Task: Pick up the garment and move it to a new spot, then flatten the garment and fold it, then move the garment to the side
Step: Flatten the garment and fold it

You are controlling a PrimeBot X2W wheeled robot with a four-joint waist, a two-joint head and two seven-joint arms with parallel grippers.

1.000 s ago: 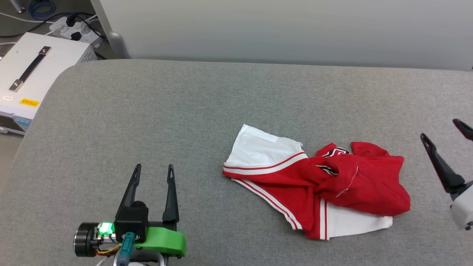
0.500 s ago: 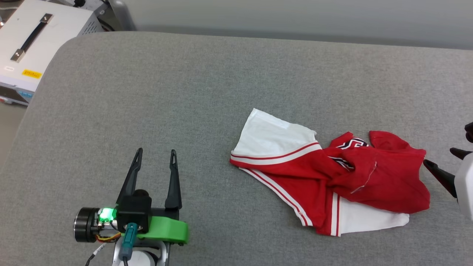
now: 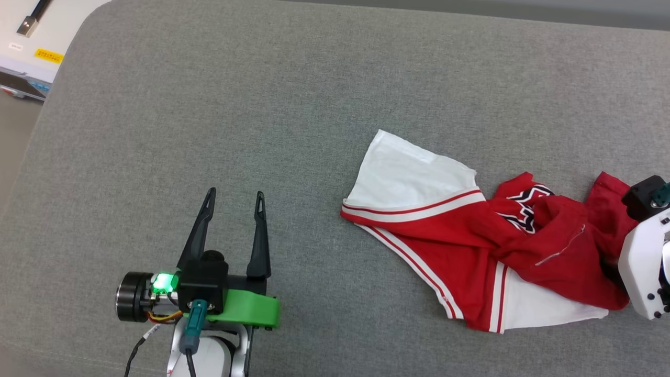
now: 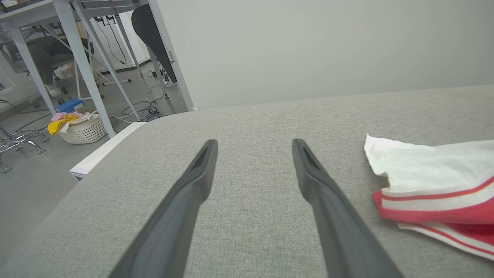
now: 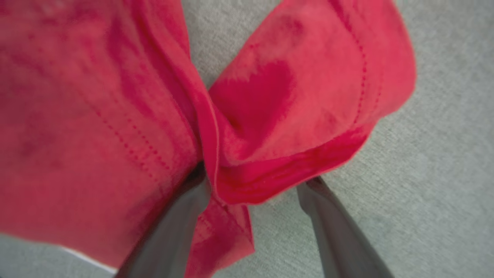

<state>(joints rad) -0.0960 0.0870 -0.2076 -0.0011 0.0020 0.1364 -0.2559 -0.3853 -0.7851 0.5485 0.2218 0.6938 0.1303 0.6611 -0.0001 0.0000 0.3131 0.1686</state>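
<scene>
The garment, red with white sleeves and striped trim, lies crumpled on the right of the grey padded surface. My left gripper rests open at the lower left, well clear of the cloth. In the left wrist view its fingers stand wide apart, with the garment's white sleeve off to the right. My right arm's white wrist housing sits over the garment's right edge. In the right wrist view the right gripper is open, its fingers straddling a raised red fold of the garment against the surface.
A white equipment box stands beyond the surface's rounded left corner. The left wrist view shows metal table legs and a white basket of cloth on the floor past the left edge. Bare grey padding stretches left of the garment.
The head camera has tilted down, shifting the whole picture. My right gripper has come in from the right and down onto the garment's right edge. The left gripper has stayed put.
</scene>
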